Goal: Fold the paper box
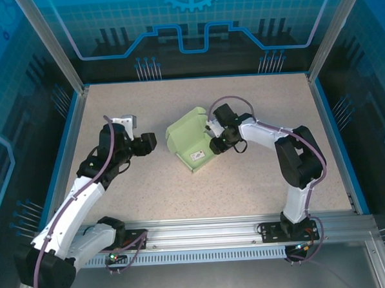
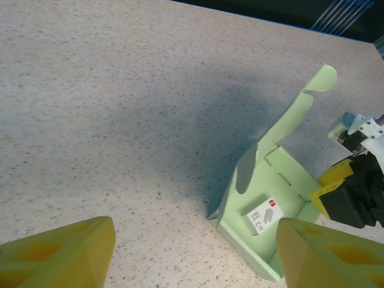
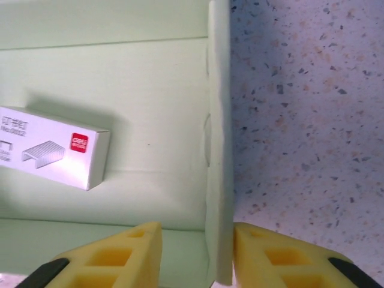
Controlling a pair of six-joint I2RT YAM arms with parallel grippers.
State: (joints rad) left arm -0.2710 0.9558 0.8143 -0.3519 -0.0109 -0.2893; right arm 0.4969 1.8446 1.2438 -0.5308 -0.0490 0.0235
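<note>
Your right fingers (image 3: 273, 258) straddled the box's (image 1: 191, 144) right wall (image 3: 219, 150), narrowly spread. The outer one was against the card and the inner one just clear, so no real pinch; likely placed to crease or steady that wall. Your left fingers (image 2: 60, 255) were spread wide, empty, hovering near the box's left side, probably on standby. Box sat mid-counter (image 1: 247, 193), half folded, lid flap (image 2: 300, 108) up. Inside: one small white staples carton (image 3: 54, 153), flat on its floor.

paper box (image 1: 187, 139): sits mid desk (image 1: 255, 108)
staple carton (image 1: 197, 155): inside it, near end
left tool (image 1: 152, 142): off to its left, apart
right tool (image 3: 198, 237): straddling its right wall
</note>
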